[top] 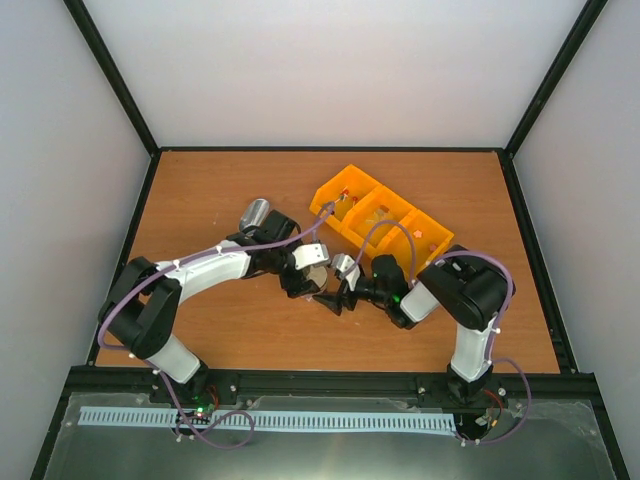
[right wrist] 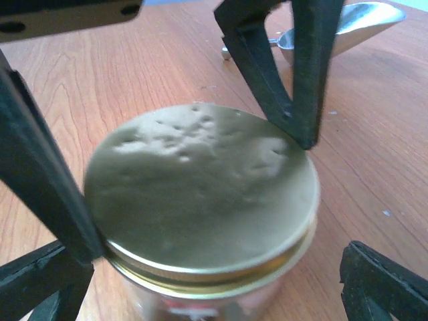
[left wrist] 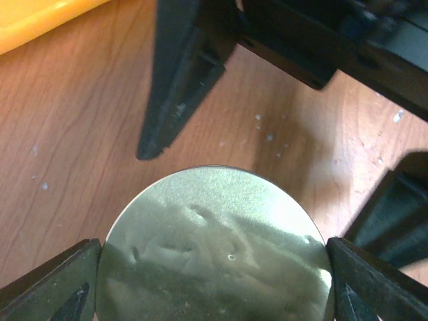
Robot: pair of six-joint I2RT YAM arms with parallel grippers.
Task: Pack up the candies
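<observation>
A clear jar (right wrist: 200, 301) with a gold metal lid (right wrist: 200, 194) stands on the wooden table mid-scene (top: 316, 277). My left gripper (left wrist: 214, 267) is shut on the lid (left wrist: 214, 247), one finger on each side of its rim, and reaches in from the left (top: 310, 265). My right gripper (right wrist: 214, 294) is open, its fingers either side of the jar body with a gap on the right; it comes in from the right (top: 335, 295). A few tiny red and orange candies (top: 345, 198) show in the orange tray. A metal scoop (right wrist: 348, 23) lies to the back left of the jar (top: 346, 266).
The orange compartment tray (top: 385, 215) lies at an angle at the back right of the jar. A silvery cylindrical object (top: 255, 213) sits beside the left forearm. Black frame rails edge the table (top: 150, 200).
</observation>
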